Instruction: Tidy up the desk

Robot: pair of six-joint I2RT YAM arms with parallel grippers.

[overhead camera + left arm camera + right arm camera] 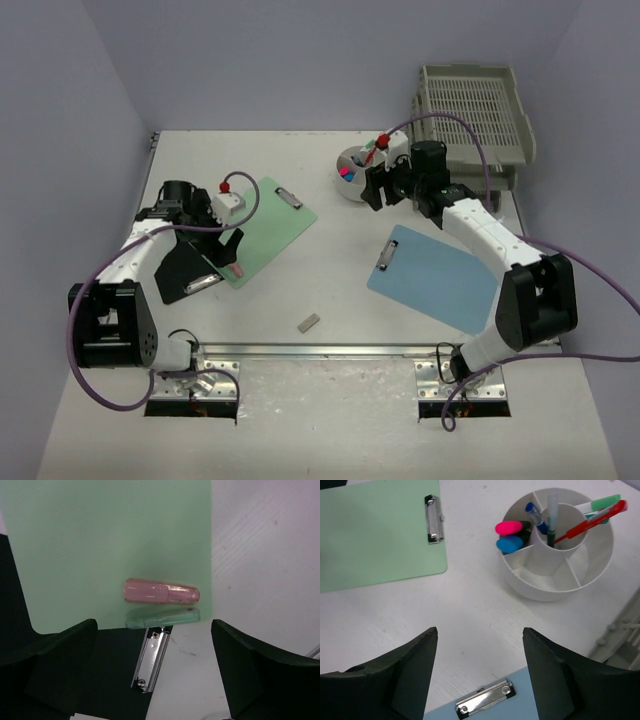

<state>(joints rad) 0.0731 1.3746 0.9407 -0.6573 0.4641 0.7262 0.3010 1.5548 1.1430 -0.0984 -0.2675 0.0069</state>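
White, rigid and slick, the bench (330, 265) lies beneath both arms. We judge the pink marker (161, 591) light and apt to roll; pinch it across its middle. Both the left gripper (155, 632) and right gripper (480, 635) gape, empty.

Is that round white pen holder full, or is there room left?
Partly full. The holder has pens in its middle tube and markers in one side section; the near sections are empty.

White links (480, 230), black joints (535, 300), purple cables (445, 114), apparently matte-black end effectors (154, 630) (480, 632)
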